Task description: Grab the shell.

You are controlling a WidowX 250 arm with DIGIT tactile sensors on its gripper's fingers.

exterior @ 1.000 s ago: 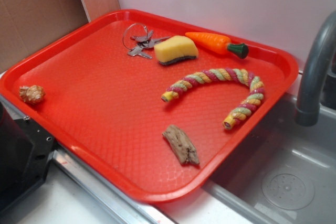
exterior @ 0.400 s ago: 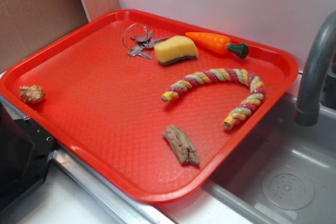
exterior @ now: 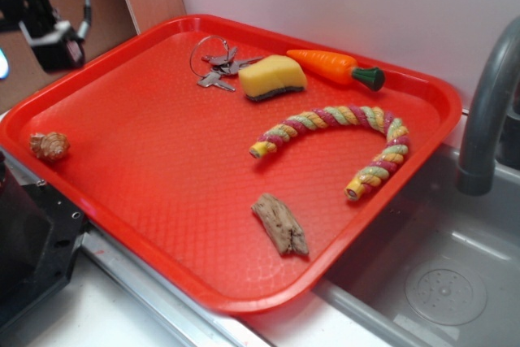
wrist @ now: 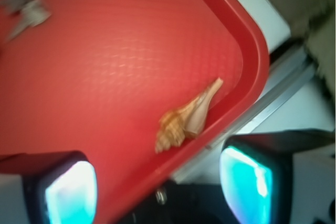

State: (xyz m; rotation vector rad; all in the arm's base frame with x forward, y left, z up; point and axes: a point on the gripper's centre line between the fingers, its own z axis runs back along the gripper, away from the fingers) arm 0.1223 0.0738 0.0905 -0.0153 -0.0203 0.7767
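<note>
End effector spread wide, holding nothing, fingers well apart, high above the shell. Shell lies in the red tray against its rim, far from keys and sponge.

Count, exterior and wrist views.

- Tray: 1, red.
- Shell: 1, tan and cream, lying on the tray by its rim; same 1 in the wrist view.
- Sponge: 1, yellow.
- Toy carrot: 1, orange with a green top.
- Rope toy: 1, curved, striped red, yellow and green.
- Wood piece: 1, brown.
- Key ring: 1 bunch; number of keys on it cannot be told.
- Faucet: 1, grey.
- Gripper: 1; fingers in the wrist view: 2.

Loose items on the tray: 6.
</note>
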